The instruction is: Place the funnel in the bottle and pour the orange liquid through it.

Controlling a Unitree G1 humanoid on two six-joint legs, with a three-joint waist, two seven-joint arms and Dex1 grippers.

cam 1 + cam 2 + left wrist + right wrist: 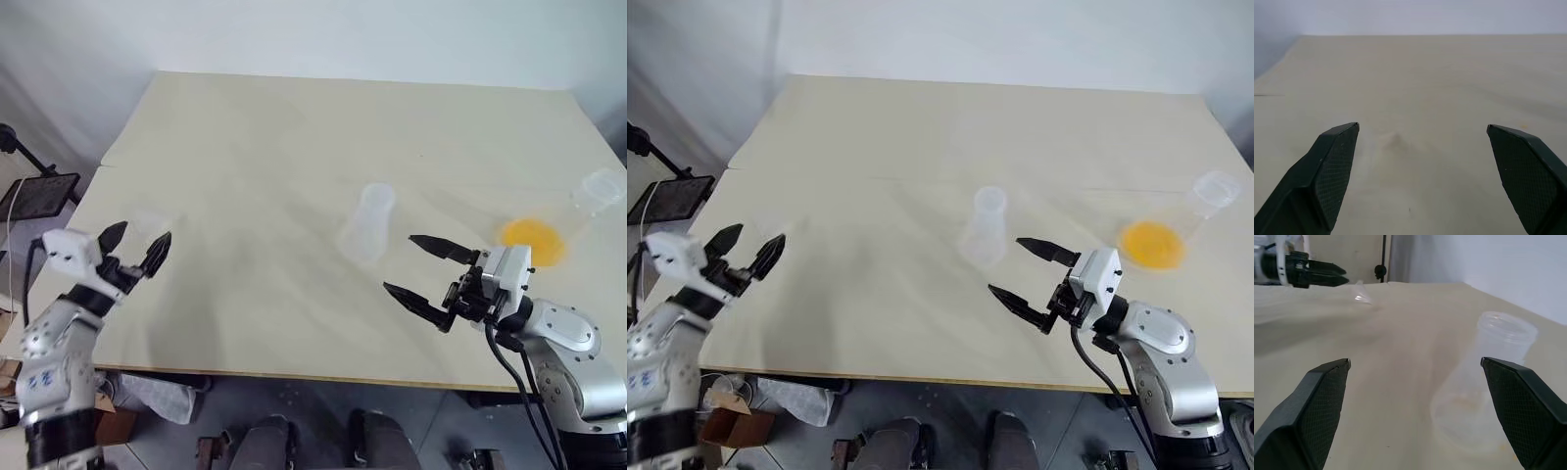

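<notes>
A: How far along is it?

B: By my reading, barely begun. The bottle [984, 227] stands upright near the middle of the table [921, 127], a little toward the right edge, and its neck is bare. The funnel [1360, 293] lies on the tabletop near the left edge, just ahead of the left gripper [137, 248]. It is faint in the head views and clearer from the right wrist.

A: And the orange liquid?

B: The orange liquid [1152, 245] sits in the base of a clear flask [1190, 211] that stands upright near the right edge, its open mouth facing up. It looks contained. So everything remains: pick up the funnel, seat it in the bottle, then pour.

A: What about the pincers?

B: Both are spread wide and empty. The left one hovers over the near left part of the table with the funnel just beyond its tips; whether the tips touch it I cannot tell. The right gripper [1029, 270] hangs near the front edge, pointing toward the bottle, which stands just past its fingers, apart from them.

A: Next step?

B: Probably closing the left fingers on the funnel, which is small and hard to see.
</notes>
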